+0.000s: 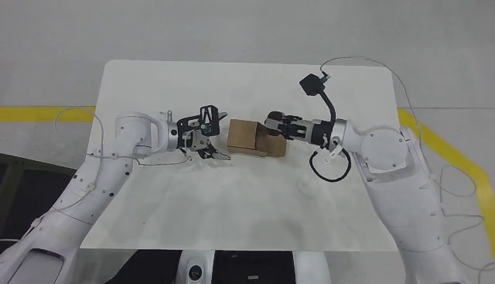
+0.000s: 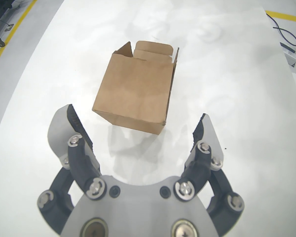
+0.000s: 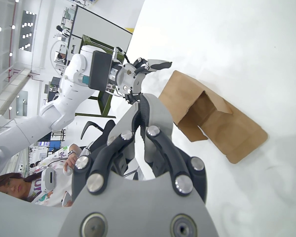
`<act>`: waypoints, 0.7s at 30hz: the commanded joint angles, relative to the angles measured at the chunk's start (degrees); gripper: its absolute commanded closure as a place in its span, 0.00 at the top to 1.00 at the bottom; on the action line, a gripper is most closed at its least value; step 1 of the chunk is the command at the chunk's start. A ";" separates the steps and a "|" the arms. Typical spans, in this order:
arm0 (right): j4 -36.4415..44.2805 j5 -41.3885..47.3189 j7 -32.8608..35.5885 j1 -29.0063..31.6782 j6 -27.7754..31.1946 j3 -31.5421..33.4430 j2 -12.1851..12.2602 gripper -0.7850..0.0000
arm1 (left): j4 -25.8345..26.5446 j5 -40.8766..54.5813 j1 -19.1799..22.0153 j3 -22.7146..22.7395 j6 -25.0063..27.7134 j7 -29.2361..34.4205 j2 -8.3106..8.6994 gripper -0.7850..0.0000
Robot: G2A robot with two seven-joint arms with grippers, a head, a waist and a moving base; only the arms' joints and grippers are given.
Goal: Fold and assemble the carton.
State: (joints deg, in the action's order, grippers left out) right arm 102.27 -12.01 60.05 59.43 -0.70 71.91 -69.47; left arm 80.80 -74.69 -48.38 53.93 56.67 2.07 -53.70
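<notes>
**Carton, part-assembled, with two grippers at one table**

Item 1: one carton, plain brown cardboard, matte, box-shaped with sharp creased edges. It lay on its side near the middle of the white table. Its long axis ran across the table from one arm toward the other. The closed, flat end pointed at the left arm; the open end pointed at the right arm. Three flaps stood loose at the open end: two side flaps and one wider tuck flap with rounded corners.

Item 2: two grippers, each of grey metal plates with black links and round-headed bolts.
- Left gripper: jaws spread wide and holding nothing, its dark ridged pads facing inward, just short of the carton's closed end.
- Right gripper: fingers pressed together with nothing seen between them, just beside the open end.

Item 3: one table, smooth, with rounded corners.
</notes>
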 commanded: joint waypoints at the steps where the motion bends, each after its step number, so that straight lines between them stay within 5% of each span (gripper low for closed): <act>1: 1.72 -0.95 1.08 1.60 -3.27 0.27 0.31 0.00 | -0.54 -0.81 0.25 -0.15 -1.14 -0.45 -0.18 1.00; 10: 2.96 -3.00 4.01 9.17 -10.80 1.70 1.54 0.00 | -2.39 -4.19 2.17 -4.47 -4.64 -3.84 -2.12 1.00; 21: -3.92 -3.52 2.00 5.82 -12.00 -5.28 0.95 0.00 | -7.46 -4.27 5.48 -7.66 -6.62 -5.58 -4.41 1.00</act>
State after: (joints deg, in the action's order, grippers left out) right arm 99.02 -15.95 62.28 65.68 -12.59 67.13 -68.44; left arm 73.88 -79.30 -43.15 46.40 49.80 -3.35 -57.94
